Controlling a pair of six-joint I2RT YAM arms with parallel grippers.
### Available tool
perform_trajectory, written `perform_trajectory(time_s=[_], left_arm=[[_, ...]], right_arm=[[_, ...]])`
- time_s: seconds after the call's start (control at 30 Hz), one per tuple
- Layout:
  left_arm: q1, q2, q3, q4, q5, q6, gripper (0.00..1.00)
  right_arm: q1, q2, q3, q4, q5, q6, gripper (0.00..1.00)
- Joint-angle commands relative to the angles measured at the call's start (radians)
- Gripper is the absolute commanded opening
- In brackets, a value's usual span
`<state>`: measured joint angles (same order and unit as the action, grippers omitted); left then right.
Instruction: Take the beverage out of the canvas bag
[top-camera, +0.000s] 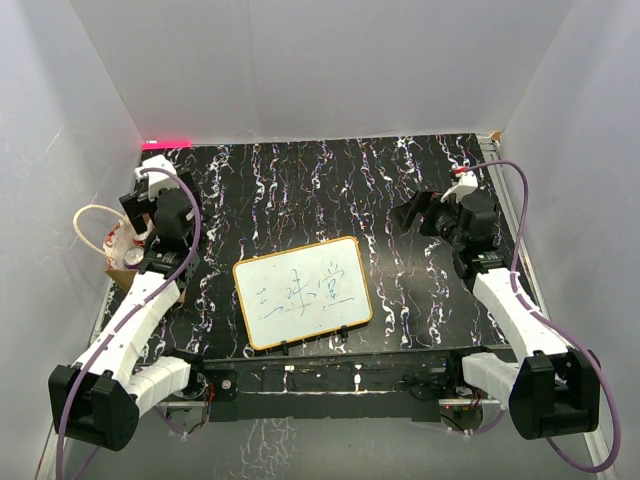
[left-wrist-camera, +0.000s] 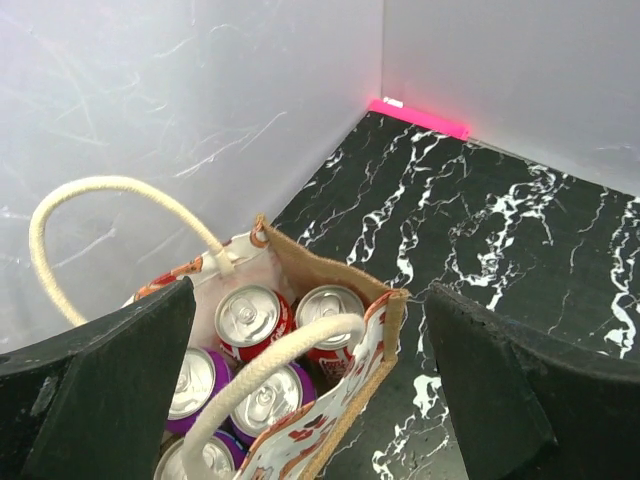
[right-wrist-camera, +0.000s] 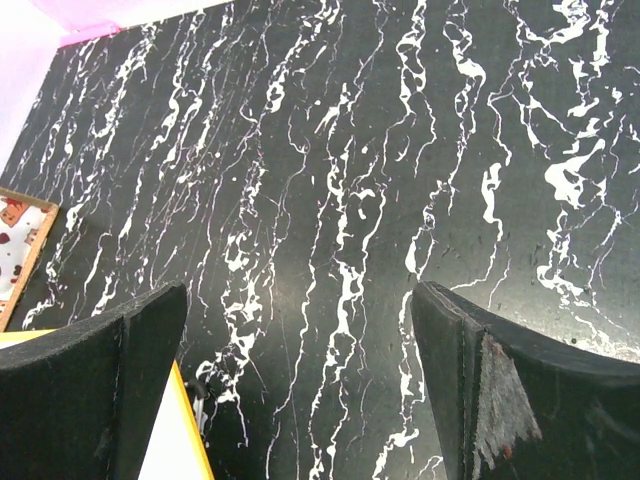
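Observation:
The canvas bag (top-camera: 115, 245) stands at the table's far left against the wall. In the left wrist view the bag (left-wrist-camera: 330, 275) is open at the top, with a tan end, a white red-printed side and two cream loop handles (left-wrist-camera: 60, 205). Several beverage cans stand upright inside: two red cans (left-wrist-camera: 250, 318) at the far end and purple cans (left-wrist-camera: 262, 402) nearer. My left gripper (left-wrist-camera: 310, 292) is open and empty, hovering above the bag's far end; it also shows in the top view (top-camera: 150, 215). My right gripper (top-camera: 418, 212) is open and empty over bare table (right-wrist-camera: 300, 290).
A wood-framed whiteboard (top-camera: 302, 292) with blue writing stands propped up at the table's middle front; its corner shows in the right wrist view (right-wrist-camera: 185, 445). White walls close in three sides. A pink strip (left-wrist-camera: 420, 117) lies in the far left corner.

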<state>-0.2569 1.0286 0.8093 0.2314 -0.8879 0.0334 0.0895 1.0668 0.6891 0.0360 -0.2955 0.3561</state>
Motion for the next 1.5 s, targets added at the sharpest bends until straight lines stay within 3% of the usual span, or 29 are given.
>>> perform_trajectory(time_s=[0.0, 0.1, 0.27, 0.37, 0.47, 0.67, 0.8, 0.87, 1.23, 1.47], left_arm=[[0.014, 0.009, 0.024, -0.152, -0.074, -0.161, 0.97], [0.015, -0.005, 0.011, -0.271, -0.091, -0.266, 0.97], [0.035, -0.023, -0.003, -0.377, -0.032, -0.312, 0.97], [0.080, -0.006, -0.019, -0.397, 0.056, -0.315, 0.88], [0.118, 0.022, -0.005, -0.416, 0.155, -0.336, 0.76], [0.122, 0.114, 0.067, -0.408, 0.328, -0.324, 0.47], [0.123, 0.226, 0.155, -0.442, 0.399, -0.335, 0.13], [0.123, 0.263, 0.195, -0.446, 0.433, -0.340, 0.02], [0.118, 0.403, 0.286, -0.323, 0.839, -0.312, 0.00], [0.043, 0.541, 0.426, -0.307, 0.971, -0.302, 0.00]], right_arm=[[-0.007, -0.031, 0.002, 0.099, -0.019, 0.009, 0.98], [-0.007, -0.060, 0.002, 0.098, -0.016, 0.005, 0.98], [-0.007, -0.094, -0.022, 0.126, -0.064, 0.016, 0.98], [-0.006, -0.102, -0.029, 0.142, -0.137, 0.016, 0.98], [0.013, -0.109, -0.033, 0.171, -0.216, 0.015, 0.98], [0.079, -0.085, 0.000, 0.194, -0.235, 0.074, 0.98], [0.109, -0.061, 0.022, 0.202, -0.230, 0.142, 0.98], [0.125, -0.056, 0.031, 0.209, -0.243, 0.166, 0.98], [0.167, -0.062, 0.022, 0.168, -0.204, 0.149, 0.98], [0.168, -0.043, 0.049, 0.141, -0.171, 0.139, 0.98]])
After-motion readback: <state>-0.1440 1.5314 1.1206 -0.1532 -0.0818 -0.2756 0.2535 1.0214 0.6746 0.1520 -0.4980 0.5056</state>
